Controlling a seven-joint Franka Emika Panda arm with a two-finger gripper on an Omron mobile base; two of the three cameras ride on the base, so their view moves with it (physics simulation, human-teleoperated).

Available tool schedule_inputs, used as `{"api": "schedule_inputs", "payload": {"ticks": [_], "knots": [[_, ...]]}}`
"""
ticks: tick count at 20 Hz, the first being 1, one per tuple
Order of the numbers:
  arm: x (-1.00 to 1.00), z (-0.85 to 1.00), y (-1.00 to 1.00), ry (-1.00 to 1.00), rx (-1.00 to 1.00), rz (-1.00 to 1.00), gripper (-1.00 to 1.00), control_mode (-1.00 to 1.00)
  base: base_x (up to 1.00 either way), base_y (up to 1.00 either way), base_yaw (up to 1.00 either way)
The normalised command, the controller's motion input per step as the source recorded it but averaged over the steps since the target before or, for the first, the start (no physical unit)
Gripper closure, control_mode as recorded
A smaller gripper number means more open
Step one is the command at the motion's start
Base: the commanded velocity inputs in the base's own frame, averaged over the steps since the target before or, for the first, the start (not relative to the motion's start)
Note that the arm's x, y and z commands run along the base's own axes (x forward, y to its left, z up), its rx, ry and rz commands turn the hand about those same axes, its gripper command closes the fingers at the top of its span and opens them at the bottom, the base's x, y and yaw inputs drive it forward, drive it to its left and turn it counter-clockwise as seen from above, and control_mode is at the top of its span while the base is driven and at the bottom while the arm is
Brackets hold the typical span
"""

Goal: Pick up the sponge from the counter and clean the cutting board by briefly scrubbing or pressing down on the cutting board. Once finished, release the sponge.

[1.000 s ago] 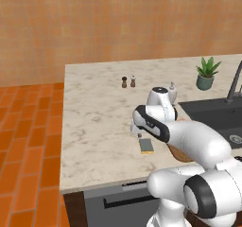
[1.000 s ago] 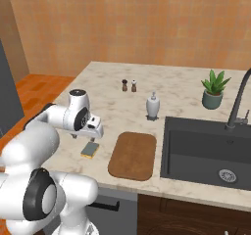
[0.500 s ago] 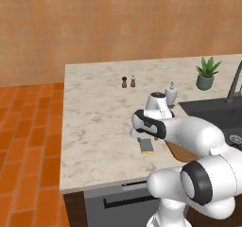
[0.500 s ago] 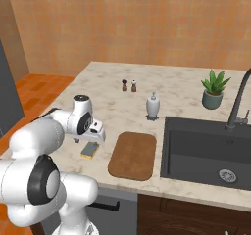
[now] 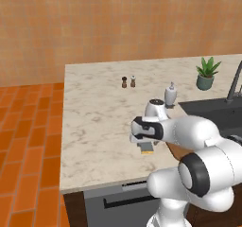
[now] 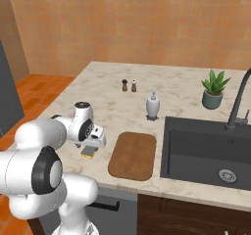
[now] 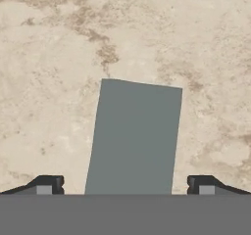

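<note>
A white robot arm bends low over the marble counter [image 5: 94, 122], its gripper [image 7: 128, 186] poised directly above the sponge [image 7: 133, 138]. In the hand view the jaws stand wide apart, one dark fingertip [image 7: 46, 185] at 8 o'clock and the other at 4 o'clock, with the sponge's grey-blue scouring face running up between them toward 12 o'clock. The fingertips straddle the sponge with bare counter visible on either side of it; nothing is gripped, and whether the tips touch the block cannot be told.

From the left base view the sponge [image 5: 147, 148] peeks out just beneath the gripper [image 5: 141, 141], showing its yellow lower layer near the front edge of the counter. In the right base view the sponge [image 6: 88, 152] lies flat under the gripper [image 6: 96, 142], with the brown wooden cutting board [image 6: 133, 154] just beside it at 3 o'clock, apart from it. The board sits between the sponge and the dark sink basin [image 6: 206, 151].

Farther back on the counter stand a pair of salt and pepper shakers [image 6: 129, 85], a white soap dispenser [image 6: 153, 105] and a potted plant [image 6: 213, 89] near the black faucet [image 6: 238, 102].
</note>
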Motion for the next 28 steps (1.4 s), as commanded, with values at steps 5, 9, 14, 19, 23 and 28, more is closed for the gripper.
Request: {"api": "schedule_inputs", "payload": {"ticks": [5,9,14,19,23,28], "knots": [[0.16,-0.26,0.00,0.00,0.00,0.00,-1.00,-1.00,0.00,0.00,0.00],[0.19,-0.19,0.00,0.00,0.00,0.00,-1.00,-1.00,0.00,0.00,0.00],[0.13,-0.17,0.00,-0.01,0.00,0.00,1.00,-1.00,0.00,0.00,0.00],[0.01,0.00,0.00,0.00,0.00,0.00,1.00,-1.00,0.00,0.00,0.00],[0.00,0.04,-0.04,0.00,0.01,-0.01,1.00,-1.00,0.00,0.00,0.00],[-0.07,0.40,-0.35,-0.01,0.03,-0.12,1.00,-1.00,0.00,0.00,0.00]]}}
